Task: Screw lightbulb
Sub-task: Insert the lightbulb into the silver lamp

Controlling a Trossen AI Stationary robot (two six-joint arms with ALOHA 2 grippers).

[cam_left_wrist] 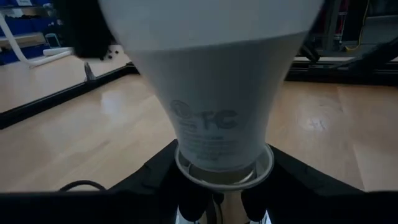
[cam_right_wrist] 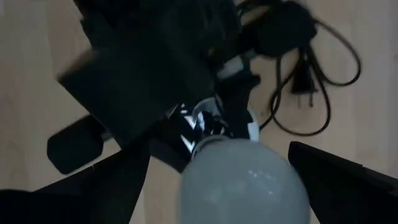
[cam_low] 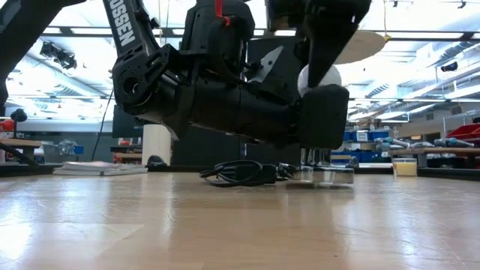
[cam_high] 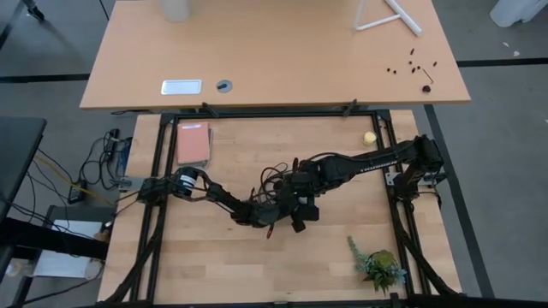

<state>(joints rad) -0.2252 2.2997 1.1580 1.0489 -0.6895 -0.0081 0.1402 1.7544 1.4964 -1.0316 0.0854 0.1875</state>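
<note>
Both arms reach low to the middle of the surface [cam_high: 214, 257] and meet there. The left arm comes in from its base, elbow bent, forearm lying almost flat; its end effector [cam_high: 267, 214] sits at the foot of the bulb [cam_left_wrist: 214, 81]. In the left wrist view the bulb fills the picture, its neck going down into the socket [cam_left_wrist: 224, 171] right between that arm's dark fingers [cam_left_wrist: 155, 180]. The fingers stand either side of the socket collar, but whether they clench it or merely flank it, I cannot tell.

The right arm stretches out long from its base and bends down over the same spot. Its end effector [cam_right_wrist: 217, 180] is above the bulb; in the right wrist view the bulb's round white end lies between its two fingers [cam_right_wrist: 336, 168], which stand apart from the glass on both sides, so it is released. In the low view the bulb [cam_low: 319, 77] shows only as a white patch behind the dark bodies of the arms, above the socket [cam_low: 324, 177], which rests on the surface.

A coiled black cord [cam_high: 276, 175] with its plug lies just beside the socket. Well apart from the socket are a yellow cylinder [cam_high: 369, 137], a pink book [cam_high: 193, 143] and a small green plant [cam_high: 378, 267]. The arms themselves hide most of the bulb from above.
</note>
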